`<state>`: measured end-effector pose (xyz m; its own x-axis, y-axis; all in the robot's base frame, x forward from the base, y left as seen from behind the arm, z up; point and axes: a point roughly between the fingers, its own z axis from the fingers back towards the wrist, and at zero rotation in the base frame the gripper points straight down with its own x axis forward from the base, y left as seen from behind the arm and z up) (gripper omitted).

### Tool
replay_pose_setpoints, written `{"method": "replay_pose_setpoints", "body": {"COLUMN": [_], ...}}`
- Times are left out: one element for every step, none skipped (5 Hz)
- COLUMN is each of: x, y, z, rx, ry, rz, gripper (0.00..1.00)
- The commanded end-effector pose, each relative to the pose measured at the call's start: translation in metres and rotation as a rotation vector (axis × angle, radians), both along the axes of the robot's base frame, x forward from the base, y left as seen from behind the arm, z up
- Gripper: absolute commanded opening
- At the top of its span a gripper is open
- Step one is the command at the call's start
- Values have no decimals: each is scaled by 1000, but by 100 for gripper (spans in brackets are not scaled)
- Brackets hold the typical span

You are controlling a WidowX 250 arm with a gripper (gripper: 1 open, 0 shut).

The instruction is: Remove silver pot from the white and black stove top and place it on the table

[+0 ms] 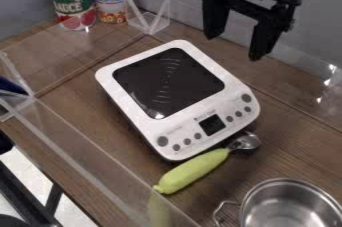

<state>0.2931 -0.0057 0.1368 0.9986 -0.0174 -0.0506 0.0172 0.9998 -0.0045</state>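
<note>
The silver pot [283,207] sits at the near right corner of the view, already on the brown table [80,154], apart from the stove top [167,79]; it looks round, with no clear long axis. The claw [238,33], spread wide and holding nothing, hangs beyond it, so any reach would come nearward

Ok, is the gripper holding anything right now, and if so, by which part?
Nothing is held: the gripper hangs open above the table, and the silver pot stands on the tabletop.
</note>
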Motion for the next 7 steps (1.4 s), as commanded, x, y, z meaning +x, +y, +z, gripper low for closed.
{"method": "replay_pose_setpoints", "body": {"x": [-12, -25, -33, -35, -37, -36, -35], "y": [-12, -26, -50, -81, -105, -117, -127], "z": [-1, -3, -27, -54, -79, -91, -89], "rx": [-4, -9, -21, -34, -30, -21, -19], "ry": [12, 24, 26, 38, 55, 59, 58], "rz": [-41, -85, -93, -113, -174, -225, -256], "gripper": [100, 100, 100, 100, 100, 100, 100]}}
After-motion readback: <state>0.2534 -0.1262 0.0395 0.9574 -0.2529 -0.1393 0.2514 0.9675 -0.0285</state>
